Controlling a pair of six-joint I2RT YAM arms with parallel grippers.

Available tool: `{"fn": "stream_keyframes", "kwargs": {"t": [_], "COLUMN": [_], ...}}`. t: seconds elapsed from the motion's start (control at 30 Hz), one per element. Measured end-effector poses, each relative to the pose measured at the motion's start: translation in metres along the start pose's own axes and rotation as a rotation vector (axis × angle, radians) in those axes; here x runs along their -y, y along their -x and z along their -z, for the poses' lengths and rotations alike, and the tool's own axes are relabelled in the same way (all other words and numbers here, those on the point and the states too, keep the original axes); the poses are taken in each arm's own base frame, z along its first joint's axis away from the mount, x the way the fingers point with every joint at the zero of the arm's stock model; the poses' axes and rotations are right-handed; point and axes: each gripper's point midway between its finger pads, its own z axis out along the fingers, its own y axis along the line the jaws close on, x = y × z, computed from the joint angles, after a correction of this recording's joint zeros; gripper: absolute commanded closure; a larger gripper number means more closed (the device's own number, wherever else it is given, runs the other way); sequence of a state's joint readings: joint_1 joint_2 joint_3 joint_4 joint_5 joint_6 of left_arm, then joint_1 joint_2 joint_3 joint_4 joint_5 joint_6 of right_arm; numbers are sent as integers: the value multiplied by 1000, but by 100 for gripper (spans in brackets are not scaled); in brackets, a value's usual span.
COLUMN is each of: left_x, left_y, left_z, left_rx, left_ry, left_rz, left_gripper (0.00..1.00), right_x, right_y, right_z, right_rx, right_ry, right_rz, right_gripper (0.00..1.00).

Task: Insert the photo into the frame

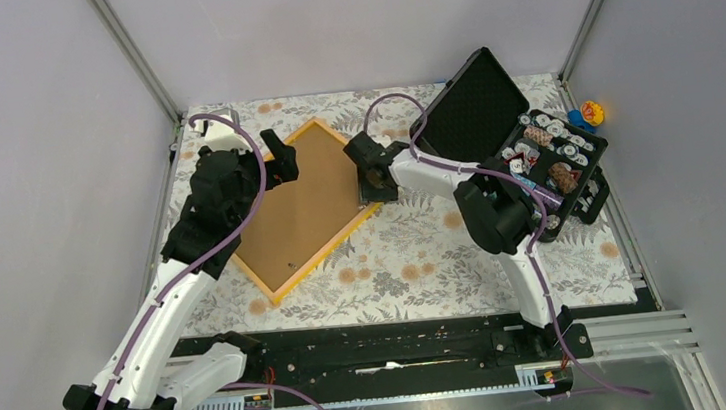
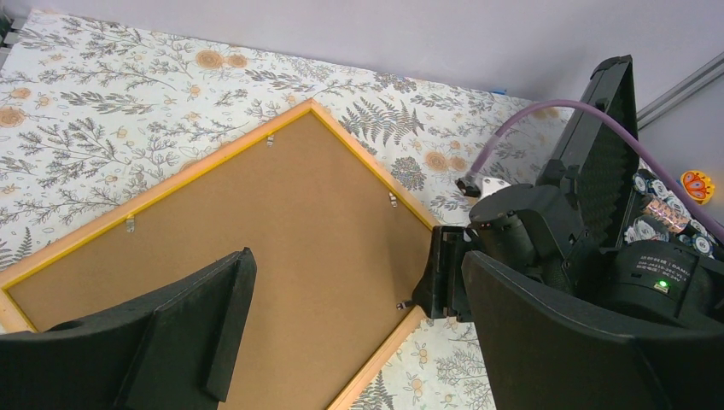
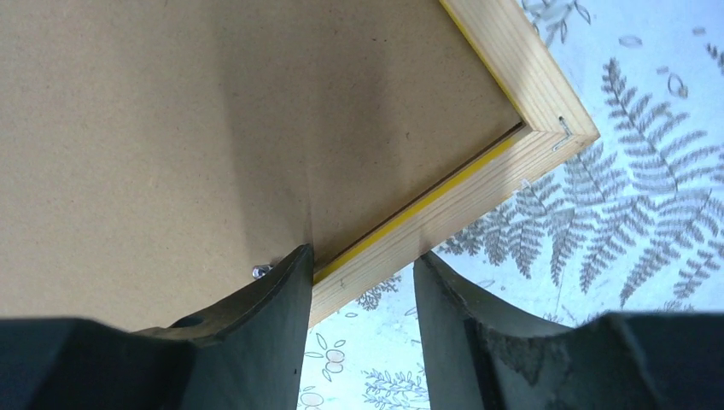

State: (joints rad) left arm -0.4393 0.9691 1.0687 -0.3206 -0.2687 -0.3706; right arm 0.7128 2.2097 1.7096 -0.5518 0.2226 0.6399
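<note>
While no photo's showing, barely started; frame (image 1: 328, 252) sits back-up near the bench's (image 1: 425, 259) far-left corner, backing board (image 1: 304, 206) in; left end effector (image 2: 354, 286) gapes wide; right end effector (image 3: 363, 265) straddles its rail, grip unclear.

A: How many of each kind lie on the bench (image 1: 425, 259)?
B: One frame (image 3: 427, 226), one brown backing board (image 1: 303, 196), five metal tabs (image 2: 271, 141) visible, one black case (image 1: 471, 114), one small orange toy (image 1: 590, 113).
A: And hands?
B: Two: left hand (image 2: 357, 260), right hand (image 3: 363, 273). Items inside the case: too small to count.
</note>
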Motion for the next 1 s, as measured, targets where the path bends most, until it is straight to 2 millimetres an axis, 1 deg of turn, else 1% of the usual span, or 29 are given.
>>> {"fn": "stream_keyframes", "kwargs": {"t": [0.1, 0.2, 0.3, 0.37, 0.4, 0.5, 0.63, 0.67, 0.7, 0.77, 0.87, 0.93, 1.0], "left_x": [0, 0, 0, 0, 0, 0, 0, 0, 0, 1, 5, 11, 24], "left_y": [0, 0, 0, 0, 0, 0, 0, 0, 0, 0, 1, 8, 26], "left_z": [0, 0, 0, 0, 0, 0, 0, 0, 0, 0, 2, 3, 6], "left_rx": [0, 0, 0, 0, 0, 0, 0, 0, 0, -1, -13, -15, 2], "left_ry": [0, -1, -1, -1, -1, -1, -1, -1, -1, -4, -15, -28, -62], "left_rz": [0, 0, 0, 0, 0, 0, 0, 0, 2, 8, 40, 71, 121], "left_gripper": [1, 1, 1, 1, 1, 1, 1, 1, 1, 1, 1, 1, 1], "right_x": [-3, -4, 0, 5, 7, 10, 11, 11, 11, 10, 9, 5, 0], "right_y": [5, 21, 30, 35, 37, 44, 55, 58, 60, 62, 56, 49, 36], "right_z": [-1, -7, -9, -9, -8, -6, 2, 6, 11, 19, 32, 36, 37], "right_rx": [2, 36, 64, 79, 85, 104, 132, 137, 141, 143, 119, 96, 53], "right_ry": [33, 48, 45, 26, 18, 7, -8, -9, -12, -11, -7, 16, 57], "right_rz": [83, 188, 295, 348, 376, 468, 508, 503, 488, 442, 305, 214, 131], "right_gripper": [100, 100, 100, 96, 92, 56, 28, 22, 18, 13, 10, 10, 12]}}
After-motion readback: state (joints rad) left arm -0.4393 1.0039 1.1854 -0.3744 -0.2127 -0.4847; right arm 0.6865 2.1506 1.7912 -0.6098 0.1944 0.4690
